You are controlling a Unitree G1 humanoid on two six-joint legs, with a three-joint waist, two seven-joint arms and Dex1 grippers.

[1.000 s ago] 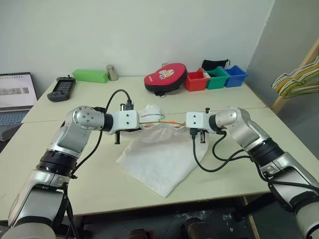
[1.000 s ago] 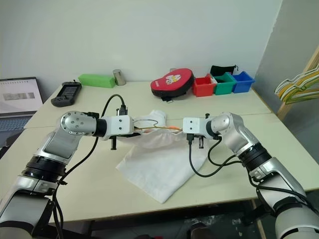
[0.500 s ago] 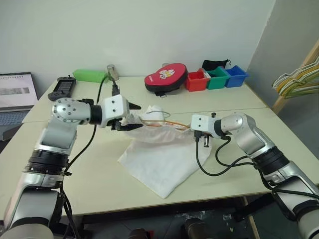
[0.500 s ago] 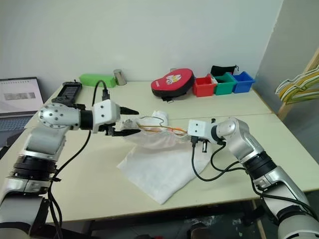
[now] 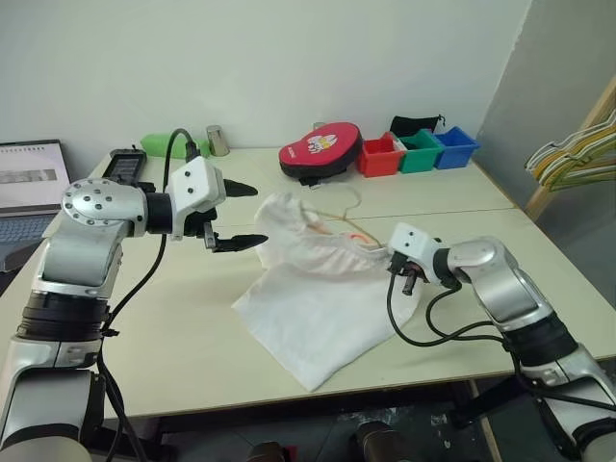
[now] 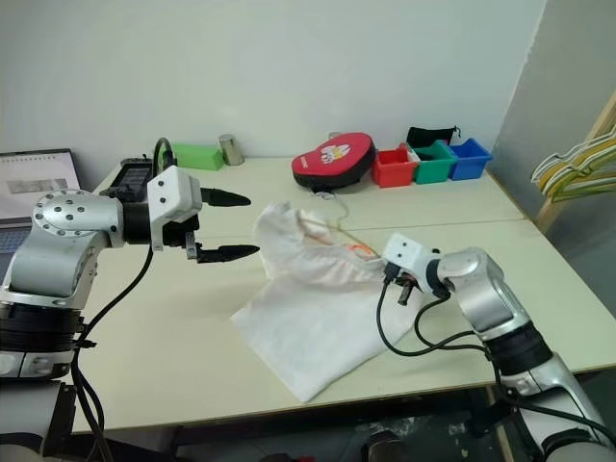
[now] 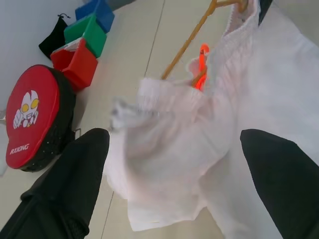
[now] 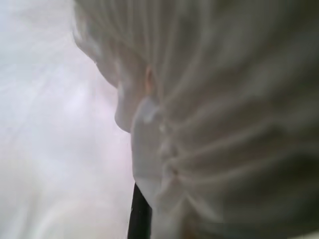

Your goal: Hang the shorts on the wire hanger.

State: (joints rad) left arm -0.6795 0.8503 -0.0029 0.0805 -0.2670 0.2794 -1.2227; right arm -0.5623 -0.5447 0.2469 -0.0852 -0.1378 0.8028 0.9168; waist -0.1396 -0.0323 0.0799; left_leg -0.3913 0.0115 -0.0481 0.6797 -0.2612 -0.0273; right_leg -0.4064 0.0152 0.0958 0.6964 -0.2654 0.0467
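The white shorts (image 5: 310,303) lie spread on the table, their top end bunched and raised (image 7: 164,149). The thin yellow wire hanger (image 7: 185,49) runs inside that bunched top, and its hook (image 5: 339,209) pokes out toward the back. My left gripper (image 5: 261,214) hangs open just left of the raised cloth, above the table, with nothing between its black fingers (image 7: 65,194). My right gripper (image 5: 407,280) is low at the right end of the bunched top, shut on the shorts. Gathered fabric presses against its finger (image 8: 139,214). Whether it also pinches the wire is hidden.
A red round pouch (image 5: 320,149) and red (image 5: 379,155), green (image 5: 420,151) and blue (image 5: 454,146) bins stand at the back. A green box (image 5: 173,145), a metal cup (image 5: 217,141), a black device (image 5: 123,162) and a laptop (image 5: 29,183) are at back left. Striped hangers (image 5: 573,154) hang at right.
My left gripper has opened, let go of the shorts and risen away to the left. My right gripper moved right and down, still shut on the shorts.
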